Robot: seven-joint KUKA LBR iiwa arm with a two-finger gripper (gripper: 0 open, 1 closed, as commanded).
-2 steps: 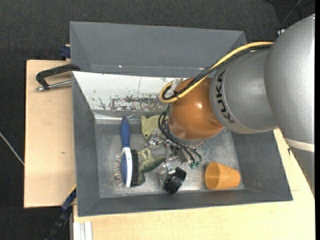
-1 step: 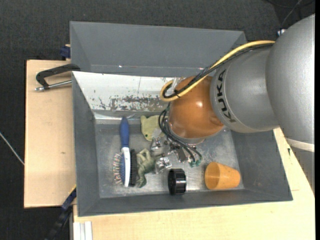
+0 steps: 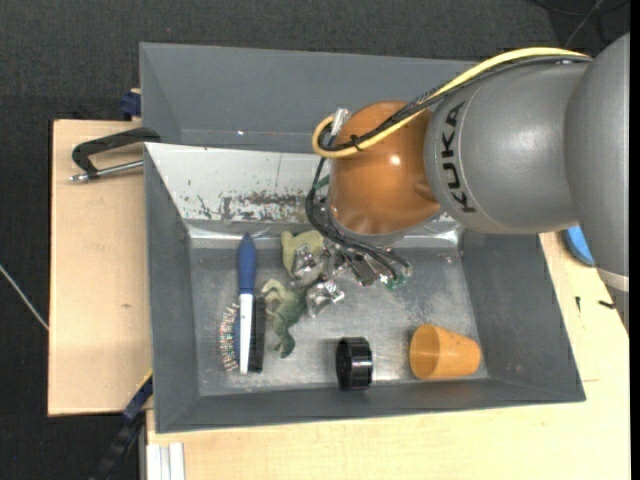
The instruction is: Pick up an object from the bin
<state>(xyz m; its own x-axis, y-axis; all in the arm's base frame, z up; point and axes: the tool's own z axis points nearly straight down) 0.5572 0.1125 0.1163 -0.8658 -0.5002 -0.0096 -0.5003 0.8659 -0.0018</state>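
The gripper (image 3: 338,271) hangs low near the centre of the bin (image 3: 505,303). Whether it is open or holds anything cannot be told. The nearest object, apparently a pale green toy (image 3: 296,248), lies just beside it at 10 o'clock.

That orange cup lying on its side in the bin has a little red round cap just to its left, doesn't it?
Not quite: the round cap is black, not red. The camera view shows it lying just to the left of the orange cup, which is on its side as you say.
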